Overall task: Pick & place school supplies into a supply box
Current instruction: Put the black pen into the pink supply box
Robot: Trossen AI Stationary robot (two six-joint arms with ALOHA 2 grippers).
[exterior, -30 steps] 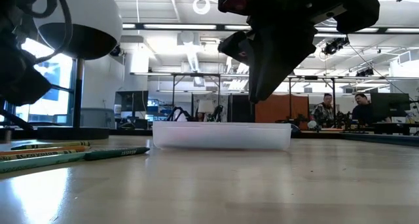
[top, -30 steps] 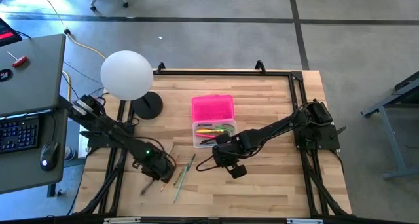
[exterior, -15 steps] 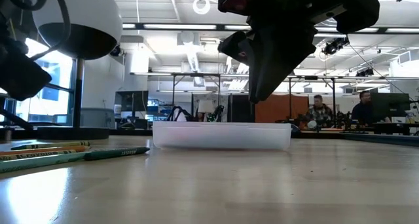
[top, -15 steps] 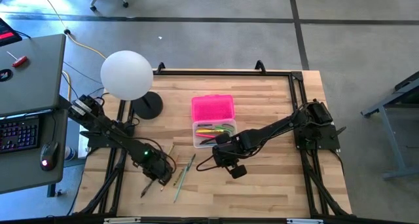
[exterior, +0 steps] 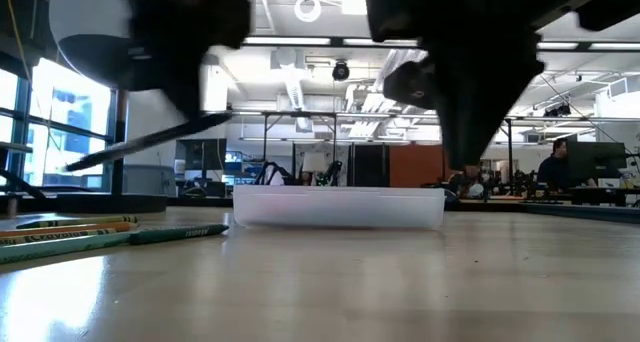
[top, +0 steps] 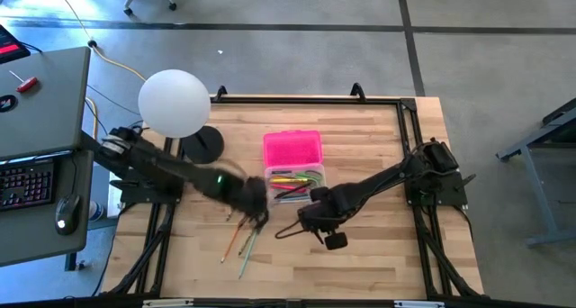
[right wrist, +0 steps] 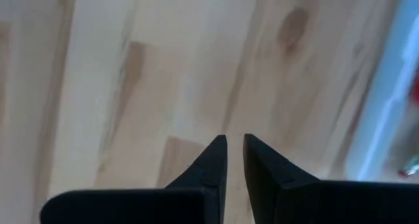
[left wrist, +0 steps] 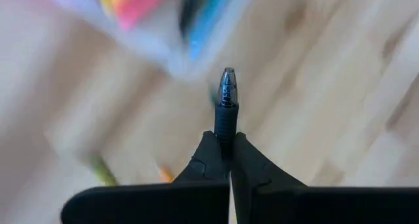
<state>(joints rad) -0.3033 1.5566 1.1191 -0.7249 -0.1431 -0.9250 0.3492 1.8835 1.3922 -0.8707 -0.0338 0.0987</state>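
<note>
Since the earlier frames the left gripper (top: 255, 200) has swung from the loose pencils toward the small translucent plastic supply box (top: 294, 183), now just beside its near-left corner; the right gripper (top: 326, 229) has shifted slightly away from the box front. The left gripper's fingers (left wrist: 208, 160) are clenched on a slim dark pen (left wrist: 226, 109), tip projecting fwd; in the low view the pen (exterior: 150, 144) is carried tilted, clear above the tabletop. The right gripper's fingers (right wrist: 211, 158) stand nearly closed w/ a thin gap, grasping nothing, over bare wood just in front of the box.

Box: sits near centre of the pale wood butcher-block table (top: 378, 137); bright pink textured lid (top: 292, 149) lies touching its far side. Inside: yellow, green, red pencils (top: 297, 177). Low view shows the box wall (exterior: 340, 207) low and unobstructed in front.

Left of the box, near the table's front: a few green and orange pencils (top: 245, 245) on the wood, seen lying flat in the low view (exterior: 110, 235). Far-left of the box: white globe lamp on a black round base (top: 174, 104), closest obstacle to the left arm. Open wood to the box's right and along the front edge. Black frame rails (top: 310, 98) border the table. A person (exterior: 553, 164) sits well beyond the box, in the room behind.
</note>
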